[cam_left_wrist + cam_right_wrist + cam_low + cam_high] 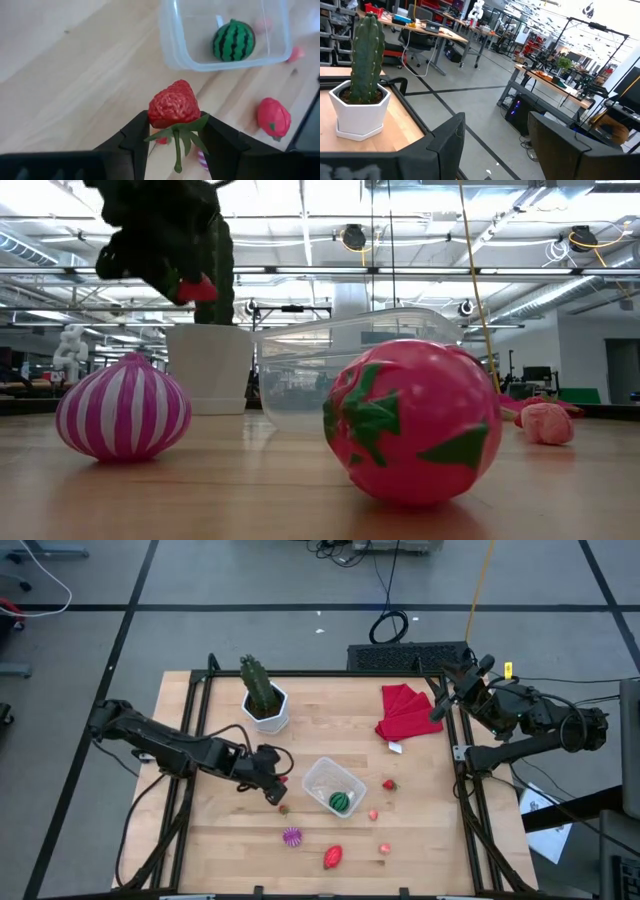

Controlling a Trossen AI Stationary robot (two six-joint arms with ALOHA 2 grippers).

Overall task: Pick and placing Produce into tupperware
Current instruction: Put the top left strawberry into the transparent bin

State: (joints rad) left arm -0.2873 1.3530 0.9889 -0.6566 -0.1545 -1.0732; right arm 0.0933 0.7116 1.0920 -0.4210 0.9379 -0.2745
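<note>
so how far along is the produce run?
Done: the watermelon sits in the tupperware.
In hand: the left gripper is shut on a strawberry, beside the container.
Left: six pieces on the table, including the purple ridged piece.
The right gripper waits open by the red cloth.

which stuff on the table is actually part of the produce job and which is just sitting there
Part of the job:
- tupperware
- melon inside it
- strawberry held in the left gripper
- purple ridged piece
- red berry
- small berries on the table

Just lying about:
- cactus in a white pot
- red cloth
- right gripper, parked over the table's right edge
</note>
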